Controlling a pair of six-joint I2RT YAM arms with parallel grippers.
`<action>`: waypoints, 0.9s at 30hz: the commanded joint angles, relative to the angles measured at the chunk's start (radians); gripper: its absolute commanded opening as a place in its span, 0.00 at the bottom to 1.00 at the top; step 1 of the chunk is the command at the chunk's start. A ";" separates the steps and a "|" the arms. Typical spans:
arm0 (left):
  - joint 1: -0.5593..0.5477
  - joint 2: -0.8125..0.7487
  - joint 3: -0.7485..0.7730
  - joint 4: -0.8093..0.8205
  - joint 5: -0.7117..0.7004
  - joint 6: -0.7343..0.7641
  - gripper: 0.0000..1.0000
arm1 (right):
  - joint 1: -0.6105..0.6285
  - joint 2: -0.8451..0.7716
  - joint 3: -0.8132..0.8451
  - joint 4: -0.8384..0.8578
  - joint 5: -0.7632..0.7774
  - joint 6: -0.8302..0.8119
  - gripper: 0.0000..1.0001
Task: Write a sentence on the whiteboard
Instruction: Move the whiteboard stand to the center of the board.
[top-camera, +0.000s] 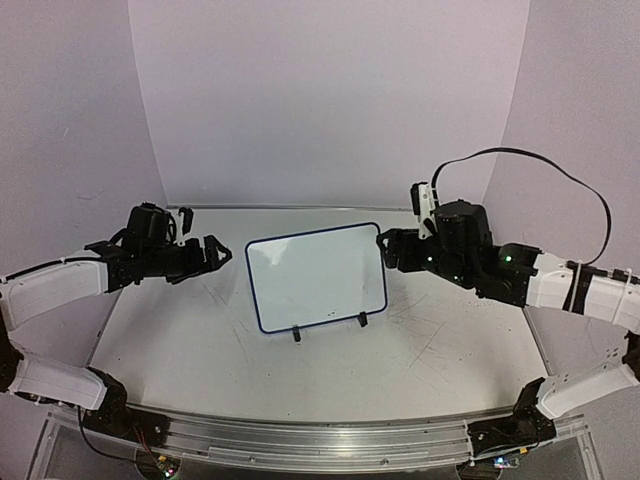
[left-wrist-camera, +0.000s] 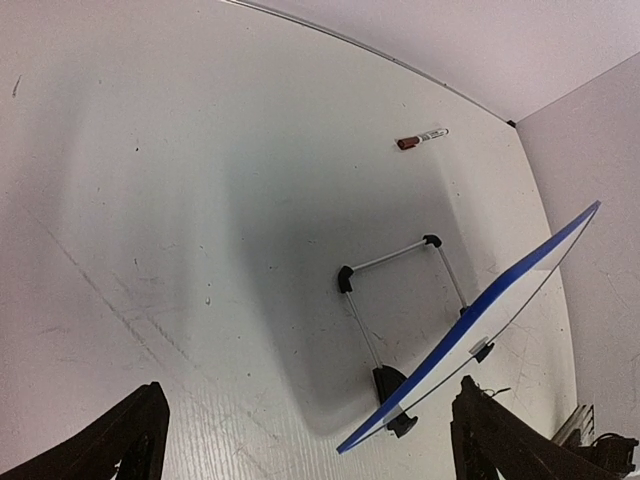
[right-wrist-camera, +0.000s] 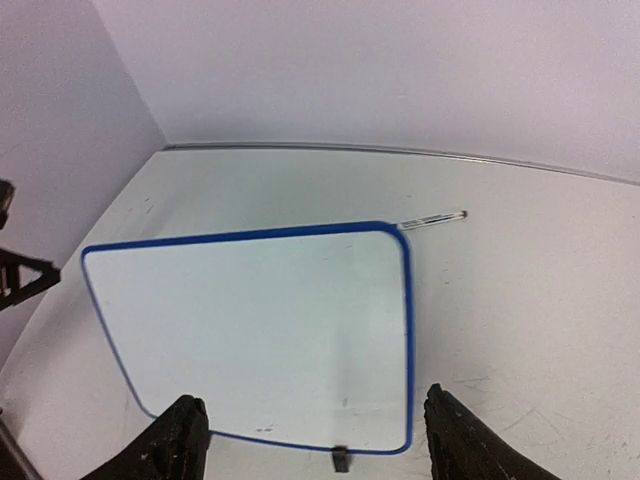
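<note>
Plainly, the whiteboard (top-camera: 315, 275) stood propped near the middle of the surface (top-camera: 450, 330), leaning back on a thin wire stand (left-wrist-camera: 395, 258) with two small black feet (top-camera: 297, 334); its face was blank, with no writing that I could see.

The left gripper (top-camera: 222, 252) hung wide open just off the board's left edge, holding nothing; the right gripper (top-camera: 383, 248) sat close to the upper right corner with its fingers apart and nothing between them. Whether it touched the rim I could not tell.

The marker (left-wrist-camera: 420, 138) lay flat on the surface behind the board, well apart from both grippers, and that seemed to me the first trouble. Either arm would have to go round or over the board to reach it; a wrist or finger brushing the rim on the way could tip the board backward or skid it on its feet.

The pen was thin and lay flat, so a gripper closing a little off line might roll it away rather than lift it; I could not tell whether its cap was on.

Later, the push of writing would fall on a light, leaning board; unless the other gripper steadied an edge, I judged that it would slide or fold back, and the letters would smear or break.
</note>
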 joint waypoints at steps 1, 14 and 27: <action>-0.003 0.010 0.049 0.010 -0.009 -0.003 0.99 | -0.143 0.074 0.049 0.058 0.046 0.023 0.75; -0.004 0.026 0.118 -0.050 -0.051 0.003 0.99 | -0.426 0.615 0.493 0.113 -0.156 0.087 0.80; -0.013 0.077 0.143 -0.075 -0.033 -0.018 0.99 | -0.493 1.229 1.131 0.134 -0.574 0.066 0.76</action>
